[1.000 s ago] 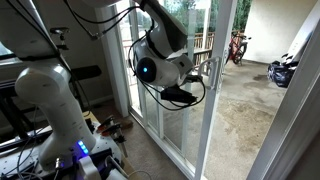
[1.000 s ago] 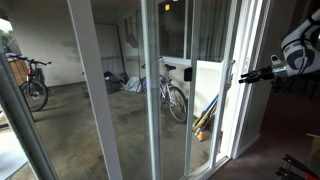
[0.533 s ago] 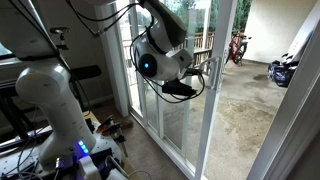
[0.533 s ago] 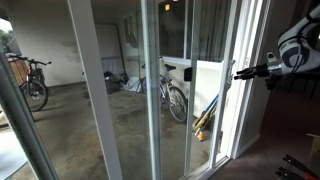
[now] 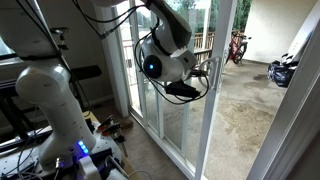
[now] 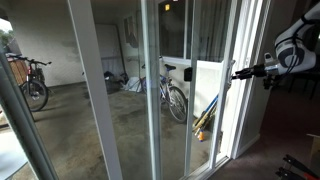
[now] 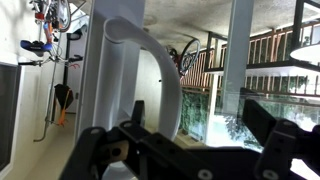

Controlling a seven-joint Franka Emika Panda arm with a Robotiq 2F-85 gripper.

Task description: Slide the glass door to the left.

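We are counting one robot arm (image 5: 52, 95) with one gripper (image 6: 237, 73), one glass door (image 5: 206, 125) carrying one grey loop handle (image 7: 150, 60), and two bicycles (image 6: 33, 84) (image 6: 174, 97) standing out beyond the glass.

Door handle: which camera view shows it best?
The wrist view: the grey loop handle fills much of the frame, close in front of the open fingers. In both exterior views it is smaller, and in the second it is hard to make out beside the gripper.

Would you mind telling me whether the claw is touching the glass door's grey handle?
Cannot tell. In the wrist view the handle stands between the fingers of the open claw, but neither contact nor a gap shows plainly.
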